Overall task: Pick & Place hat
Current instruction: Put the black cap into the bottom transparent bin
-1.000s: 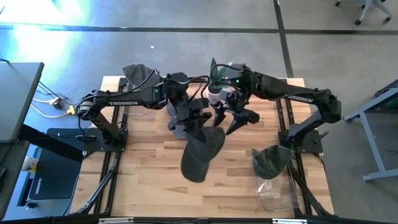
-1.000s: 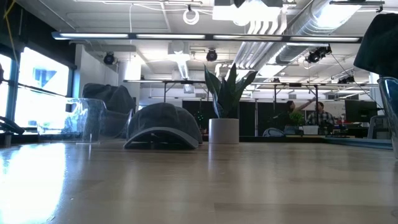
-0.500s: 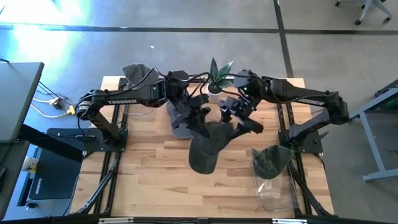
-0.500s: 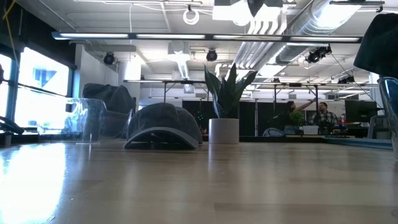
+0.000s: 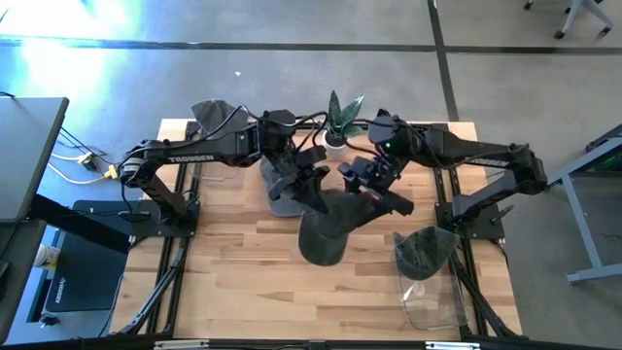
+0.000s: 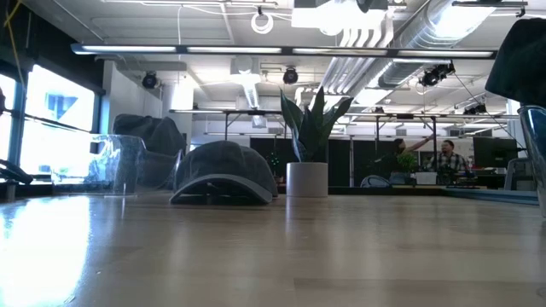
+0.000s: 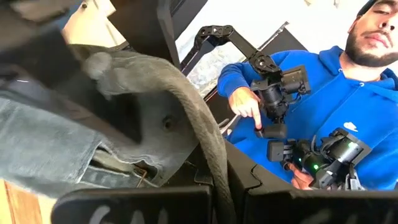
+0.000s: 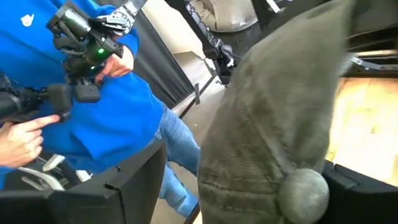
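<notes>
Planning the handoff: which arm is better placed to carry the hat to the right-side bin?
Right, probably. The right gripper is already at the held hat, and the clear bin lies on its side. The left gripper grips the hat opposite.

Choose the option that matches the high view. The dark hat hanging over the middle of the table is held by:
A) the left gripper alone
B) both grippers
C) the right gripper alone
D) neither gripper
A: the left gripper holds the hat; the right gripper is at the hat but still open.
</notes>
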